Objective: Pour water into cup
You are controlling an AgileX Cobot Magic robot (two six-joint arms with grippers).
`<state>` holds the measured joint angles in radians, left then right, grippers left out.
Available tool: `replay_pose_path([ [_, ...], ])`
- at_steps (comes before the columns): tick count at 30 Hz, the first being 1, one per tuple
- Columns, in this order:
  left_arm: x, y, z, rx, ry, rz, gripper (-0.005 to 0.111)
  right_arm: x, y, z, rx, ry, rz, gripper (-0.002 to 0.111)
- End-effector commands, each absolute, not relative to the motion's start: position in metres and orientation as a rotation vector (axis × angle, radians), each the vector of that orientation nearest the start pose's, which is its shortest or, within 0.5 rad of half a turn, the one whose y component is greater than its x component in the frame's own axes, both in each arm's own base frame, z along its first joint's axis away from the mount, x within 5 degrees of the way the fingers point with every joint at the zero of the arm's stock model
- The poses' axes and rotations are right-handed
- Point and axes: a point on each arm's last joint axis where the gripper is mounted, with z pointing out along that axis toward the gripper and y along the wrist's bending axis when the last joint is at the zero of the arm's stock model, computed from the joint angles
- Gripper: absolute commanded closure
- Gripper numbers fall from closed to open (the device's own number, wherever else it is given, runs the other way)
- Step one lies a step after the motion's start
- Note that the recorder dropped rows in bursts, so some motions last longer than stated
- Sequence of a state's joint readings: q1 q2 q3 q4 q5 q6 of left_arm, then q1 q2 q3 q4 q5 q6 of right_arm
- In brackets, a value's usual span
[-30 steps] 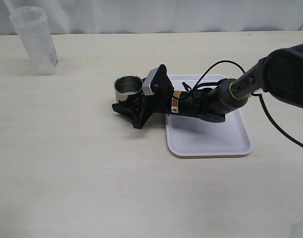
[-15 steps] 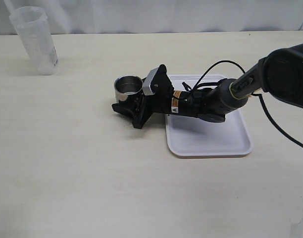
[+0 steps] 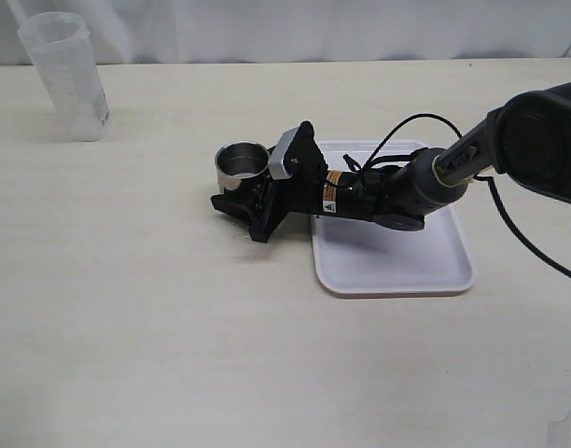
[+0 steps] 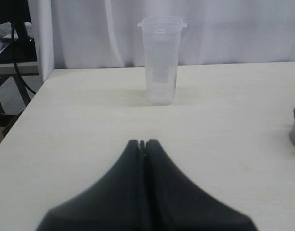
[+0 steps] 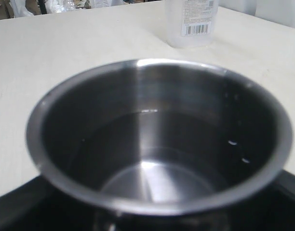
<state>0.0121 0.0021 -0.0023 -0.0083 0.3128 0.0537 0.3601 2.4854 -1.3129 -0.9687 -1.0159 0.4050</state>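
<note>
Your pale cream tabletop [image 3: 127,308], tall translucent plastic container [image 3: 66,75] upright at the far left corner, short brushed-steel cup [image 3: 242,161] standing near the middle, white rectangular plastic tray [image 3: 388,266] lying just right of it.

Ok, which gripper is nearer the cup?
Right. The right gripper sits right against the cup, which fills its wrist view. The left gripper is far off, shut, with the cup only at the edge of its view.
</note>
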Motion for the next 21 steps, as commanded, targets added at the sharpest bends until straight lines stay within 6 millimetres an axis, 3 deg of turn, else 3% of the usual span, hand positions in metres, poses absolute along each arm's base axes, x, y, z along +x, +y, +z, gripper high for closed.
replay_pose_path([
  [1,0.0544,0.0003,0.1859,0.026,1.785,0.032,0.107,0.3955,0.2147,0.0296,-1.051,1.606,0.788,0.094],
  [16,0.0544,0.0003,0.1859,0.026,1.785,0.032,0.107,0.3951,0.2156,0.0294,-1.054,1.607,0.788,0.094],
  [21,0.0544,0.0003,0.1859,0.026,1.785,0.032,0.107,0.3952,0.2155,0.0294,-1.052,1.608,0.788,0.104],
])
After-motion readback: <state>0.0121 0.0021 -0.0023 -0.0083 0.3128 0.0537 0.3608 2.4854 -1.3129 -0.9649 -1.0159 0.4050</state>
